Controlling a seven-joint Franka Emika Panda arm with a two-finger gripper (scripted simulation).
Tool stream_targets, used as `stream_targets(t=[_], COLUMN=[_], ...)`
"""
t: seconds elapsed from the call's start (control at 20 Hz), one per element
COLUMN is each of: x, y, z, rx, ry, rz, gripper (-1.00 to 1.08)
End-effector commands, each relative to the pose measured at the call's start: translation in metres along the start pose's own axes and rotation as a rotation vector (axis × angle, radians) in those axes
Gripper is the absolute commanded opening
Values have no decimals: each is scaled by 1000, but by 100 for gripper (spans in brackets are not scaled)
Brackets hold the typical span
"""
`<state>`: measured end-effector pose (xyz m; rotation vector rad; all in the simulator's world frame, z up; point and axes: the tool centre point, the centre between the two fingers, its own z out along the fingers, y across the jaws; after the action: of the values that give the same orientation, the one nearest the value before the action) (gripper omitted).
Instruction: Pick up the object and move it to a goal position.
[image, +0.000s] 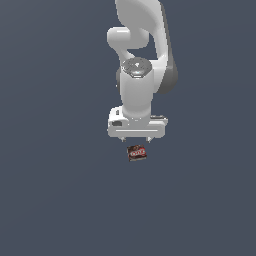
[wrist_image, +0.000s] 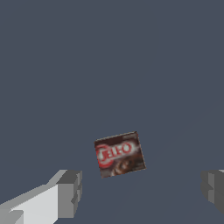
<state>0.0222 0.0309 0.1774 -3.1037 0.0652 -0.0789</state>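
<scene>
The object (image: 137, 153) is a small flat dark-brown box with a red-and-white label, lying face up and slightly turned on the dark grey floor. My white gripper (image: 137, 139) hangs above it, just behind it in the exterior view. In the wrist view the object (wrist_image: 119, 154) lies on the floor beyond the two grey fingertips (wrist_image: 70, 193), roughly centred between them. The gripper (wrist_image: 142, 190) is open wide, with nothing between its fingers and no contact with the box.
A plain dark grey-blue floor (image: 55, 190) spreads all around the box. The white arm (image: 142, 55) rises behind the gripper in the exterior view. No other object shows.
</scene>
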Motion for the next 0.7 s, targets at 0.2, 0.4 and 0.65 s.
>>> stream_targets(t=[0.2, 0.4, 0.65], x=[-3, -5, -8], y=[-2, -3, -5], z=[11, 21, 32], rx=[1, 0, -2], ry=[-7, -12, -19], rz=[123, 227, 363], gripper=[100, 100, 100])
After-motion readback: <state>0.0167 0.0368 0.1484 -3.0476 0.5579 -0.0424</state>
